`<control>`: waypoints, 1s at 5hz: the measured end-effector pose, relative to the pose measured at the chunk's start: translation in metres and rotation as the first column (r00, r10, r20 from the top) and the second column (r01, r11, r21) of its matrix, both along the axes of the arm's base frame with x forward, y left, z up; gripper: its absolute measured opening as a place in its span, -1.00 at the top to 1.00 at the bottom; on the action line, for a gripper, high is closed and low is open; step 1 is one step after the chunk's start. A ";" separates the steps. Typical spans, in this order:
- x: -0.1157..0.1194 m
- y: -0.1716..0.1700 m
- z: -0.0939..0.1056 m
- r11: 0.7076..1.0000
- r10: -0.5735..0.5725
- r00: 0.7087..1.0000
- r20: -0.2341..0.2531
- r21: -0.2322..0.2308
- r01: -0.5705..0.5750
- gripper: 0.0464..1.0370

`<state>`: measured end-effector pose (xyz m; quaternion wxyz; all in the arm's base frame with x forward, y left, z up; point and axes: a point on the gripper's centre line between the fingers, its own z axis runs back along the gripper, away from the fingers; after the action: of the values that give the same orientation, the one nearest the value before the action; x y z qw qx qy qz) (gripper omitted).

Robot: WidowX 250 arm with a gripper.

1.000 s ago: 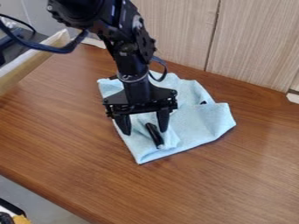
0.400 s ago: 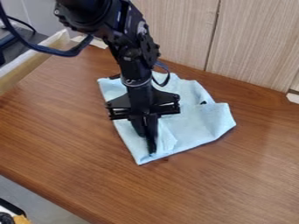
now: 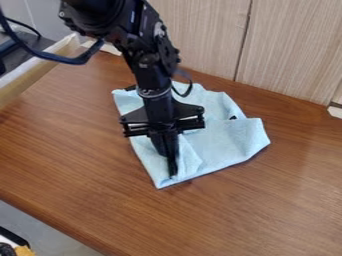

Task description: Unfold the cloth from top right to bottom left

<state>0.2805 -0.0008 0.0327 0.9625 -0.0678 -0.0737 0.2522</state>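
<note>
Pincer [image 3: 173, 173] and cloth [image 3: 225, 138] in relation. The two fingers are drawn together, hanging almost vertically, with their tips low on the cloth; whether a layer is nipped between them cannot be told. A small raised flap [image 3: 190, 156] lies just beside the fingers, on the view's right. The near corner [image 3: 160, 184] of the cloth lies just below the tips and slightly to the view's left, while the bulk of the fabric spreads from them upward and toward the view's right, as far as the right-hand corner [image 3: 265, 142]. The governing relation is therefore one of offset: the tips stand near the bottom-left end of the cloth, with most of it on their upper-right side. An unfolding stroke toward the bottom left would, in all likelihood, carry a gripped layer over the near corner and onto the desk [image 3: 100, 165] beyond. Should only the flap's edge be caught, it may slip free; should both layers be caught, the whole cloth may slide rather than open. The cloth's far side lies toward the wooden panels [image 3: 280, 50], slightly apart from them.
</note>
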 end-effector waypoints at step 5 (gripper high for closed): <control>-0.056 0.058 0.031 0.989 0.139 0.988 0.061 -0.050 -0.136 0.99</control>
<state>0.2246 0.0574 0.0638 0.9382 -0.0924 -0.1034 0.3173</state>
